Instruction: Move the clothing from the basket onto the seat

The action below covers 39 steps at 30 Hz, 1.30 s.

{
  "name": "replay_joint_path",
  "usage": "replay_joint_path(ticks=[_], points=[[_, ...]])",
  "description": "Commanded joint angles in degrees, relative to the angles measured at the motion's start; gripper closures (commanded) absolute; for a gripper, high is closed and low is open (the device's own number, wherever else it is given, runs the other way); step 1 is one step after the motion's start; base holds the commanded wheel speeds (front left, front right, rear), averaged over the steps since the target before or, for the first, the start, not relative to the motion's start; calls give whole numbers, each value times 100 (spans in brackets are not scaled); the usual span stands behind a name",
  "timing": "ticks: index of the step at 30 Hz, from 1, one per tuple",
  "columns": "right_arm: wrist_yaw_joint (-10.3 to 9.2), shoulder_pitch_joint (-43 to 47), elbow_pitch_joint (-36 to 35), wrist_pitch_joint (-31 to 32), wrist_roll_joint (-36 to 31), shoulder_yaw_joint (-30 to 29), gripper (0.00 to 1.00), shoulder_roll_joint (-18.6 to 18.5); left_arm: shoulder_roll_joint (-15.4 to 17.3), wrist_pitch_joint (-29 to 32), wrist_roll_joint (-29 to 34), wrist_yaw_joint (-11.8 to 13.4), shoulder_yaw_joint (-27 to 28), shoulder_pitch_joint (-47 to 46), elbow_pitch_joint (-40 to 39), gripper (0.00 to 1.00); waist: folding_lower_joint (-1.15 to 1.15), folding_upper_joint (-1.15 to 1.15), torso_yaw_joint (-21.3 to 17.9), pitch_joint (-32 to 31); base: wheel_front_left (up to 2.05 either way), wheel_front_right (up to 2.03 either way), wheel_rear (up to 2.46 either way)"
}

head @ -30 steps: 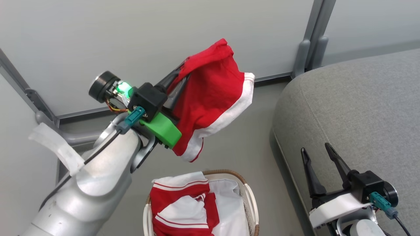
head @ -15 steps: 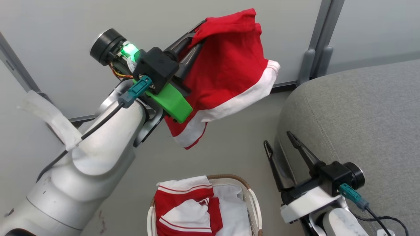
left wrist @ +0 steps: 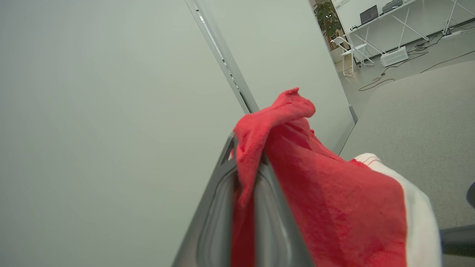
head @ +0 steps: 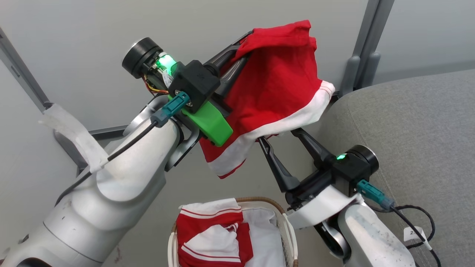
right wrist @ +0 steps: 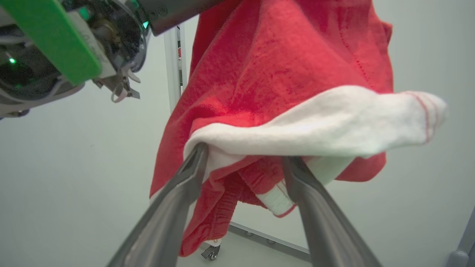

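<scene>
- While the left tool (head: 246, 46) is pressed together on a fold of the red garment (head: 282, 85), that garment hangs in the air, clear of the basket (head: 285, 222) and the seat (head: 408, 122).
- Left tool, left wrist view: both fingers are clamped on a bunched red edge; the cloth drapes away to the right and ends in a white band.
- Right tool (head: 277, 135): fingers spread wide, pointing up at the underside of the hanging garment.
- Right tool, right wrist view: the white hem lies across both fingertips (right wrist: 200, 152), and loose red cloth sits in the gap between them. The jaws are not closed on it.
- Red garment, position: raised in front of the pale wall panel (head: 92, 44), just left of the seat's rounded corner and above the floor (head: 193, 185).
- Basket: at the lower edge of the head view, between the two arms. It holds a second red-and-white garment (head: 211, 237) with striped trim, lying on the white liner (head: 265, 241).
- Seat: grey cushion at the right of the head view; no clothing lies on the part that shows.
</scene>
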Motion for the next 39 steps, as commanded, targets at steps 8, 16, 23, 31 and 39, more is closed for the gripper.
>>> replay_joint_path(ticks=[8,16,23,31,39], points=[[-5,-357,-111,-28,255,132,0,-19,44,-53,-131,8,-65,116,51,100,1,0,25,-9,0,0,0],[-5,-501,103,-28,341,54,100,-19,39,-99,-215,23,-113,236,69,100,1,0,82,-36,0,0,0],[-5,-436,206,-28,306,-15,100,-20,89,-146,-386,78,-52,415,94,100,1,0,87,-62,0,0,0],[-5,-407,197,-28,216,-198,100,-20,65,-265,-674,209,105,819,163,61,1,0,77,-47,0,0,0],[-5,-376,168,-28,53,-487,100,-19,-56,-417,-969,263,268,1569,478,0,1,0,72,13,0,0,0]])
